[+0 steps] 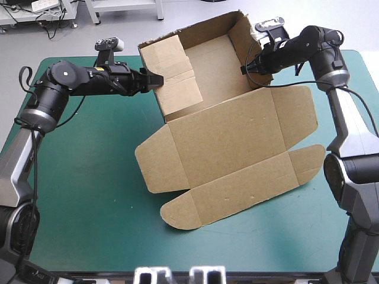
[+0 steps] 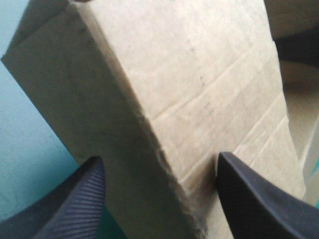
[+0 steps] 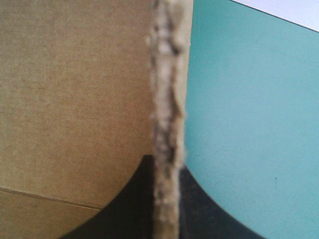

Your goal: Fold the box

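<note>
We saw the box [image 1: 237, 136] on the table [image 1: 89, 195], far walls raised, lid flat. Our left pincer [image 1: 156, 80] gaped against its left wall; our right pincer [image 1: 244, 70] clamped the right wall.

Table with teal-green cover [image 1: 89, 195], filling most of the high view. Its far edge runs just below the top of the frame, with rounded corners at upper left and upper right, and a dark rim shows along the bottom of the frame. Beyond the far edge, across the top: pale grey floor [image 1: 148, 26]; white furniture legs [image 1: 95, 13] at upper centre; a tangle of dark cables [image 1: 50, 16] at upper left. In the left wrist view the same cover appears as a plain patch at the left of the frame. In the right wrist view it covers the right half, with a pale strip [image 3: 294, 12] across the upper right corner.
</note>
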Motion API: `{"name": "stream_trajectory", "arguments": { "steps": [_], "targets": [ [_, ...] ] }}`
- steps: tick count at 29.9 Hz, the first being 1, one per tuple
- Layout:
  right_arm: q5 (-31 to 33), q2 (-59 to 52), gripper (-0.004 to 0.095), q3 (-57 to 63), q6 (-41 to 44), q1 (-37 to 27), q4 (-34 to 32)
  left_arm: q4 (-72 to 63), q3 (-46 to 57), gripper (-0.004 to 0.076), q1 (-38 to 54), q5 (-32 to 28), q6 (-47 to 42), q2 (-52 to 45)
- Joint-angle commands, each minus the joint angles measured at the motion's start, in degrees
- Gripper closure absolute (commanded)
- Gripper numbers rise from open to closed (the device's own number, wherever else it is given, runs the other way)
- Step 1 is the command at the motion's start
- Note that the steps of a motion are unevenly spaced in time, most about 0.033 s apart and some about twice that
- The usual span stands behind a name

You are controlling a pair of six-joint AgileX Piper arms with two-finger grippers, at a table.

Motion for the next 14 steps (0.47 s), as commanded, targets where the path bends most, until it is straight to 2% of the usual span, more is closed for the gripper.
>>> {"name": "stream_trajectory", "arguments": {
  "steps": [1, 5, 12, 14],
  "targets": [
    [-2.6, -3.4, 0.0931, -2.0, 0.1, 0.8, 4.9, 7.5, -2.5, 0.027, -3.6, -7.9, -10.9, -2.6],
    [-3.6, -3.4, 0.0931, -2.0, 0.5, 2.1, 4.9, 15.7, -2.5, 0.031, -6.8, -8.3, -20.5, -1.0],
    [-3.8, -3.4, 0.0931, -2.0, 1.2, 4.2, 5.4, 18.7, -2.5, 0.0319, -8.1, -7.2, -26.8, 2.5],
    [-3.8, -3.4, 0.0931, -2.0, 1.2, 4.2, 9.4, 22.8, -2.5, 0.0332, -8.1, -5.8, -29.5, 3.0]
  ]
}}
